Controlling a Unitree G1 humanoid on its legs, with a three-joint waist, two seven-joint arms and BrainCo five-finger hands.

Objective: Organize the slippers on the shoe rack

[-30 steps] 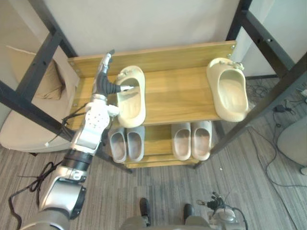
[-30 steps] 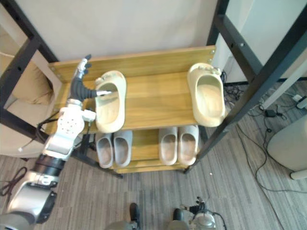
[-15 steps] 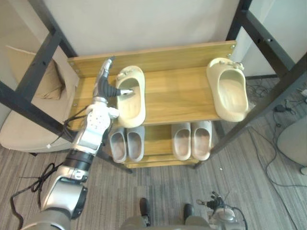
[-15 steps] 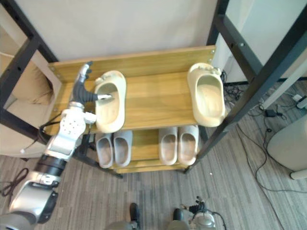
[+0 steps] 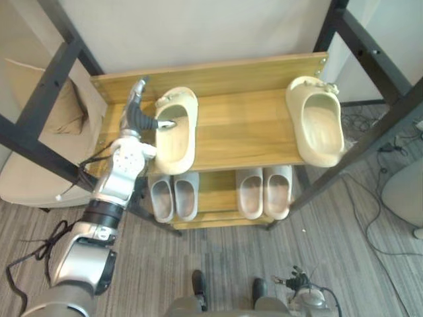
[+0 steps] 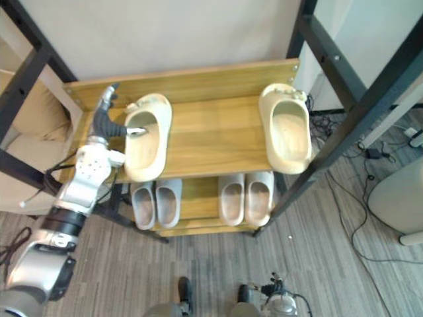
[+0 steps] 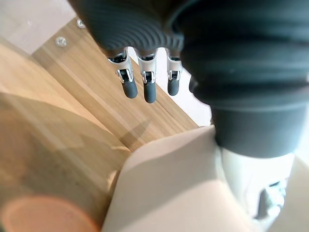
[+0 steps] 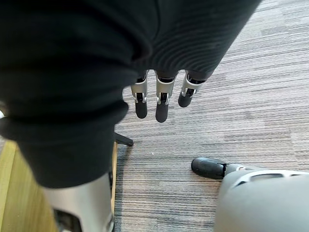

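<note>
Slippers, cream, one pair, split: left slipper [image 5: 175,129] at the left end of the shoe rack's top shelf [image 5: 244,135]; right slipper [image 5: 317,125] well apart at the right end. Grey slippers [image 5: 264,191]: two pairs, each side by side on the lower shelf [image 5: 218,191]. Progress, judged: lower shelf done; cream pair not yet brought together. Left hand [image 5: 134,115]: just beside the left slipper's outer wall, fingers straight, gripping nothing, thumb [image 5: 162,123] reaching over the rim into the opening. Right hand [image 8: 161,104]: fingers relaxed, empty, above the floor [image 8: 251,111]
</note>
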